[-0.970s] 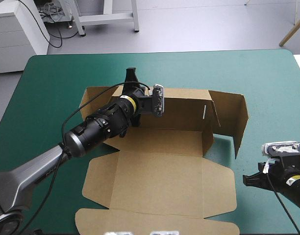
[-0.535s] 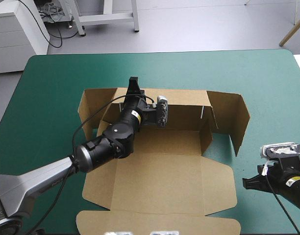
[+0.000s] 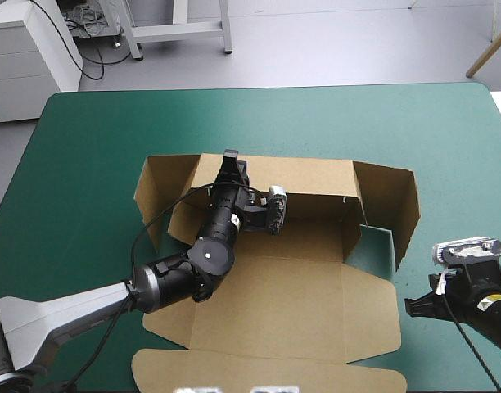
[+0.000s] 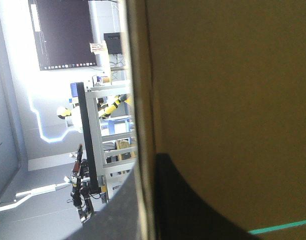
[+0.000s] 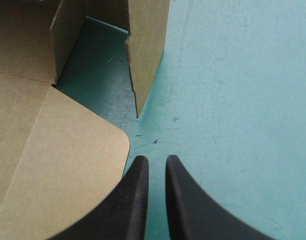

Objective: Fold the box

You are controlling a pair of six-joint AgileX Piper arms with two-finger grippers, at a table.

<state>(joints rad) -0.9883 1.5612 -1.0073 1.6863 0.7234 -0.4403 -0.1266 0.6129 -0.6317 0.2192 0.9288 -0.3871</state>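
The fingers (image 4: 203,205) of our left gripper (image 3: 229,164) pinch the back wall (image 3: 316,176) of the box (image 3: 275,303) at the middle of the table (image 3: 87,139), those of the right gripper (image 5: 156,167) are slightly apart and empty, and we fear a hard pull drags the sheet and the side walls fall.

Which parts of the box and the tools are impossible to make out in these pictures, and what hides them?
- High view: the left arm covers part of the box floor and where the left tool meets the back wall.
- High view: the bottom edge cuts off the nearest flap.
- Left wrist view: brown board hides the rest of the box.
- Right wrist view: ahead of the right tool, only one box corner shows.
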